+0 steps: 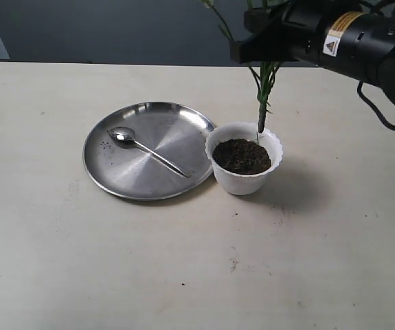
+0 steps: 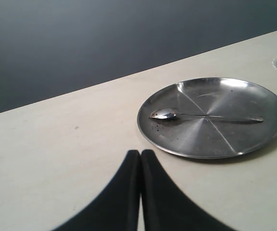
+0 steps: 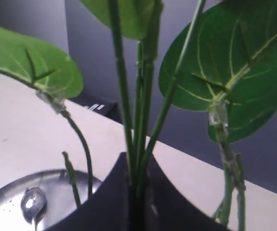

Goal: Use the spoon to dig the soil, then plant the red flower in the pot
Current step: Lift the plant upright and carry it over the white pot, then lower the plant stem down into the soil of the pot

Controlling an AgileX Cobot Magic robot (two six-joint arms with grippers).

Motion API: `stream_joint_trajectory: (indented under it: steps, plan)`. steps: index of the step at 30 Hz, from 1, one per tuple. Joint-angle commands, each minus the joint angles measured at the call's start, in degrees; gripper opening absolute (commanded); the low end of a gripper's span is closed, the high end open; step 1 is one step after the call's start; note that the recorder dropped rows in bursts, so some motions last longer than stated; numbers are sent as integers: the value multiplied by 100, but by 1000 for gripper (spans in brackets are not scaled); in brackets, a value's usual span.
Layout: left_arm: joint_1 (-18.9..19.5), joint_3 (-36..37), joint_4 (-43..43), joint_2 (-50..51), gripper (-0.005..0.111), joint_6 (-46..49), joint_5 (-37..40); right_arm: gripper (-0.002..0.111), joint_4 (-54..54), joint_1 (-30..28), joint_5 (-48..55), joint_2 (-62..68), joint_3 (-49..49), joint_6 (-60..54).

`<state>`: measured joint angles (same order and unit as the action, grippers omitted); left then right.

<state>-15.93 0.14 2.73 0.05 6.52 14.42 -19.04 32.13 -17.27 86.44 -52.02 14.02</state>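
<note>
My right gripper (image 1: 255,48) is shut on the bundled green stems of the red flower (image 1: 264,89), holding them upright over the white scalloped pot (image 1: 244,180). The stem base reaches the pot's far rim, at the edge of the dark soil (image 1: 242,156). Whether it touches the soil I cannot tell. In the right wrist view the stems (image 3: 140,144) run between the shut fingers (image 3: 107,202), with broad green leaves (image 3: 225,72) above; the red blooms are out of view. The spoon (image 1: 152,154) lies on the steel plate (image 1: 163,124). My left gripper (image 2: 140,155) is shut and empty, short of the plate (image 2: 225,96).
The round steel plate touches the pot's left side and has a few soil crumbs (image 1: 105,145) near the spoon bowl. Beige tabletop (image 1: 183,275) stretches to the front and left. A dark wall stands behind the table's far edge.
</note>
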Motion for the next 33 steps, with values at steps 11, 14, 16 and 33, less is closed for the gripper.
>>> stream_joint_trajectory:
  steps: [11,14,16,33]
  plan:
    - [-29,-14,-47,-5,0,-7,-76,1,3938,588,-3026,18,1106,-3762]
    - [-29,-14,-47,-5,0,-7,-76,1,2866,588,-3550,161,1502,-2693]
    - [-29,-14,-47,-5,0,-7,-76,1,2851,626,-3847,320,1664,-2580]
    - [-29,-14,-47,-5,0,-7,-76,1,2066,665,-4912,1967,1926,-2301]
